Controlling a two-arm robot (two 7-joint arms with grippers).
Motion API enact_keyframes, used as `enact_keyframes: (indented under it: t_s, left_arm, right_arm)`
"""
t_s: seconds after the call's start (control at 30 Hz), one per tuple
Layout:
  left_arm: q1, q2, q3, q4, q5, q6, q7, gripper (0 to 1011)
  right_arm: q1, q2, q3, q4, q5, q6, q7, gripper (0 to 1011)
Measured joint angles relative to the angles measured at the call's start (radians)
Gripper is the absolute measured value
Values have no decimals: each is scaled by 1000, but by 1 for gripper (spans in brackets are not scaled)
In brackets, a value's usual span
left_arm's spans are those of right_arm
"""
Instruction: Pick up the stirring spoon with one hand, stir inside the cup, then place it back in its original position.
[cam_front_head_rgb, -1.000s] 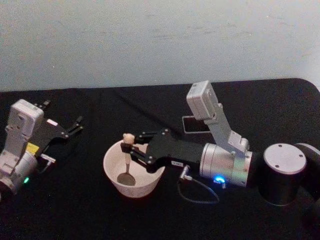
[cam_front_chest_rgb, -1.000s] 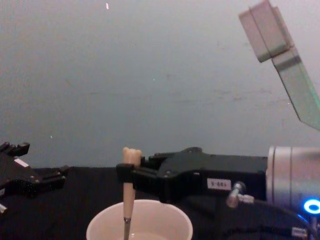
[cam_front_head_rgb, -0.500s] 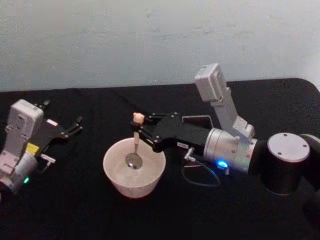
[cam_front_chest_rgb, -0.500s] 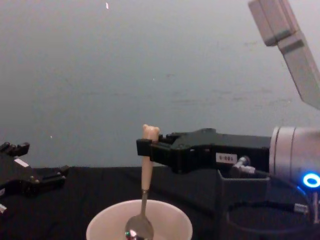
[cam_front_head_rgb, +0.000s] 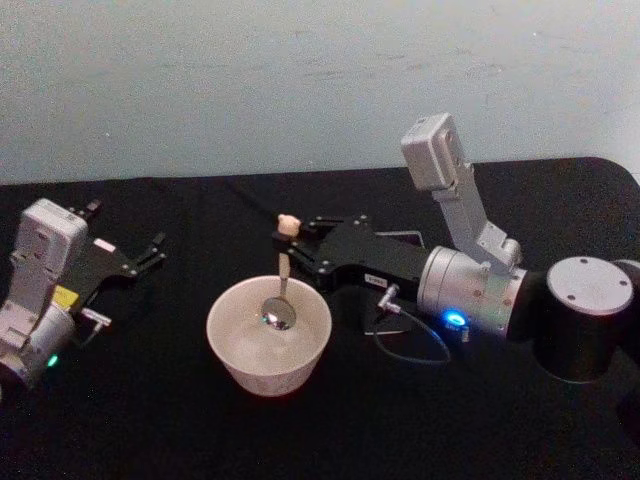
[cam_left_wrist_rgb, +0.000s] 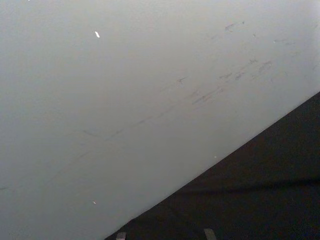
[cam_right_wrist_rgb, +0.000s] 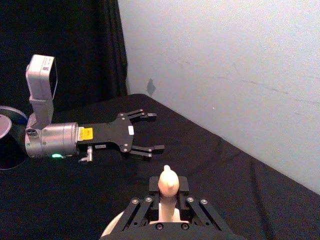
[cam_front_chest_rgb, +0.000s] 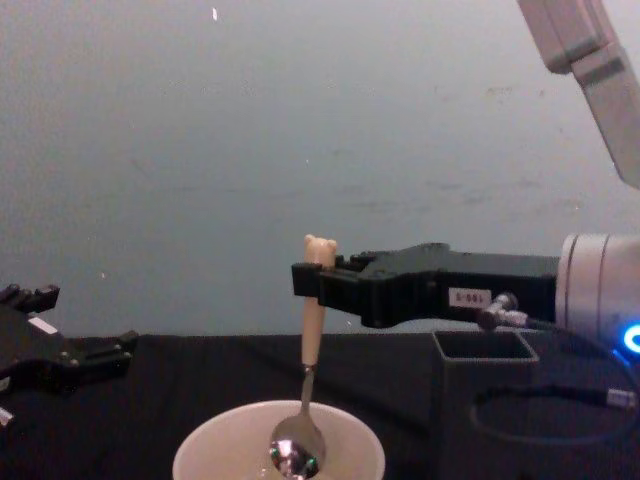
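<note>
While the cup (cam_front_head_rgb: 268, 378) sat nearest on the black table (cam_front_head_rgb: 150, 420), wide and steady-looking, it probably needed no bracing. Over its mouth hung the stirring spoon (cam_front_head_rgb: 283, 282), nearly upright, its metal bowl about level with the rim. Slim and stiff, it looked light, and its smooth handle could swivel in a loose pinch. The right gripper (cam_front_head_rgb: 288, 238) had its jaws clamped on the beige handle just under the bear head, a sensible hold. Beyond stood the dark grey holder (cam_front_chest_rgb: 462, 378), right of the cup. Far left, the left gripper (cam_front_head_rgb: 152, 250) lay parked, jaws spread apart.
</note>
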Motion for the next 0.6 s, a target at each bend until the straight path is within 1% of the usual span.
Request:
enact_keyframes:
  t_s: [0.23, 0.4, 0.43, 0.6]
  left_arm:
    - [0, 0, 0, 0, 0, 0, 0, 1001]
    - [0, 0, 0, 0, 0, 0, 0, 1001]
    - [0, 0, 0, 0, 0, 0, 0, 1001]
    - [0, 0, 0, 0, 0, 0, 0, 1001]
  right_arm:
    - [2, 22, 17, -37, 15, 40, -10, 210]
    - [2, 36, 38, -75, 42, 75, -27, 210]
    - [2, 36, 38, -75, 42, 75, -27, 210]
    - [2, 42, 55, -98, 75, 103, -46, 210]
